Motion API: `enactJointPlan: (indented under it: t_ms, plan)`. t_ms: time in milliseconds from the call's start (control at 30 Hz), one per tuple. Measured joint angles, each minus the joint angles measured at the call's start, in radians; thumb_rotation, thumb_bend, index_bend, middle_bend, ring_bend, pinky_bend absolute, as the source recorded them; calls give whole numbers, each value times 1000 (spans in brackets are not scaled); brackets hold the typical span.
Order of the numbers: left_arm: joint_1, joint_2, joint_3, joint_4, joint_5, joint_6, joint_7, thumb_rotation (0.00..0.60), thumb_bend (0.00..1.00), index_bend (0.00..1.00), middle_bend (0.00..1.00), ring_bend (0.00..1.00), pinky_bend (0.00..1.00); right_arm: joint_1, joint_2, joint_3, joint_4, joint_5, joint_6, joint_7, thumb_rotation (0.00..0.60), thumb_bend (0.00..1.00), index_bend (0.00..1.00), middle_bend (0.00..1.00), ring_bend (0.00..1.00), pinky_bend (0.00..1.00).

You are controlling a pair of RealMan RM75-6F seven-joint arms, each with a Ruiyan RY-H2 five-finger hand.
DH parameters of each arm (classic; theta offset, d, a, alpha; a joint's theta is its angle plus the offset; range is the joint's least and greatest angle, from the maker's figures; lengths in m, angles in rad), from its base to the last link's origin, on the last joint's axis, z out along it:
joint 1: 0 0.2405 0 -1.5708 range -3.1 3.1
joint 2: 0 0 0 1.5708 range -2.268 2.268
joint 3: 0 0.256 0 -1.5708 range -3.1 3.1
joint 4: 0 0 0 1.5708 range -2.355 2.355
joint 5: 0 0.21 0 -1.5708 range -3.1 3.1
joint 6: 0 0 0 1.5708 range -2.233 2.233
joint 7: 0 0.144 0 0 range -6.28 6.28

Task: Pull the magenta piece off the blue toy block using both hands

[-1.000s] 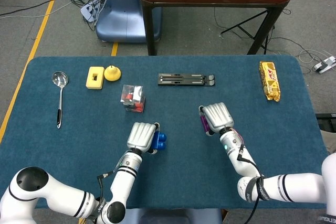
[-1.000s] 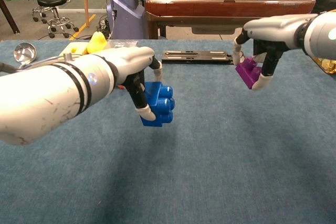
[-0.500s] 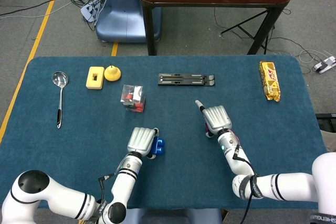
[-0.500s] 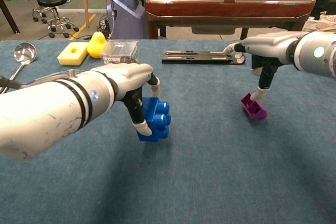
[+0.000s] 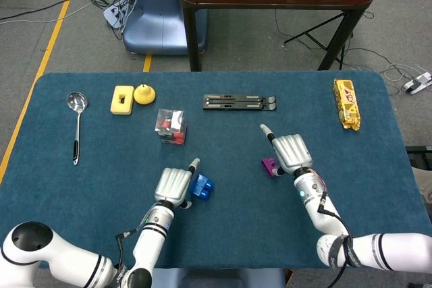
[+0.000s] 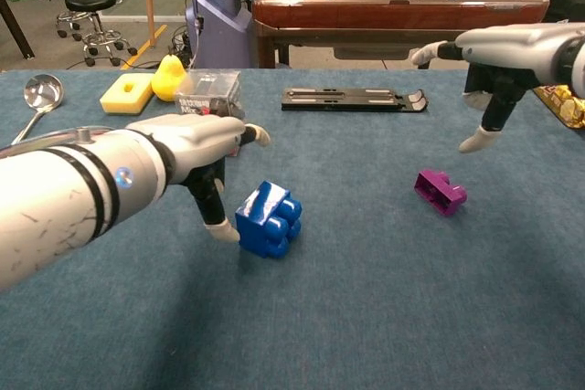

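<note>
Hovering just above the desk, the left hand holds nothing: its fingers are spread, one pointing forward, the thumb tip hanging down just beside the blue block. In the chest view only the thumb tip meets the block's edge, so the hand is released. The block sits on the blue cloth, tilted a little, studs toward the robot's right.

The right hand is likewise released, raised above the desk with fingers apart, one stretched forward and the thumb pointing down. Below it and toward the middle, clear of the fingers, the magenta piece lies alone on the cloth. In the head view the same hand shows just to the right of the piece. Piece and block lie well apart, separated.

Farther back on the desk lie a black folded stand, a small clear box with red inside, a yellow sponge just beside a yellow duck, a metal ladle near the left edge, and a yellow snack packet near the right edge.
</note>
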Motion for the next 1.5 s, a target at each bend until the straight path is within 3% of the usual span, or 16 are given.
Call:
enactJointPlan:
  t_ms: [133, 300, 400, 500, 700, 900, 1267, 1500]
  plan:
    - [52, 43, 34, -36, 78, 40, -50, 600, 21, 60, 863, 868, 1000, -50, 50, -23, -31, -107, 17, 55, 600, 0, 5, 656, 715, 988]
    - [136, 111, 103, -48, 251, 94, -158, 600, 21, 23, 660, 721, 978, -135, 118, -68, -30, -318, 30, 190, 600, 0, 0, 485, 548, 835]
    - [199, 172, 165, -42, 380, 120, -243, 600, 21, 3, 492, 568, 845, -208, 155, -99, -9, -459, 66, 290, 600, 0, 15, 418, 470, 714]
    - [253, 270, 230, -38, 499, 112, -358, 600, 21, 0, 393, 445, 700, -294, 195, -131, 21, -577, 120, 400, 600, 0, 51, 372, 415, 622]
    - [375, 490, 340, -16, 650, 85, -531, 600, 21, 0, 354, 394, 632, -443, 256, -176, 83, -729, 243, 561, 600, 0, 88, 359, 381, 537]
    - [478, 586, 383, 7, 715, 84, -605, 600, 21, 7, 353, 390, 617, -534, 270, -193, 137, -794, 303, 640, 600, 0, 122, 359, 376, 500]
    - [648, 671, 384, 69, 771, 118, -751, 600, 21, 51, 352, 381, 600, -681, 269, -198, 210, -823, 377, 728, 600, 0, 158, 359, 375, 498]
    - [714, 693, 346, 116, 803, 129, -787, 600, 21, 68, 351, 380, 598, -753, 261, -185, 246, -836, 417, 770, 600, 0, 161, 360, 375, 498]
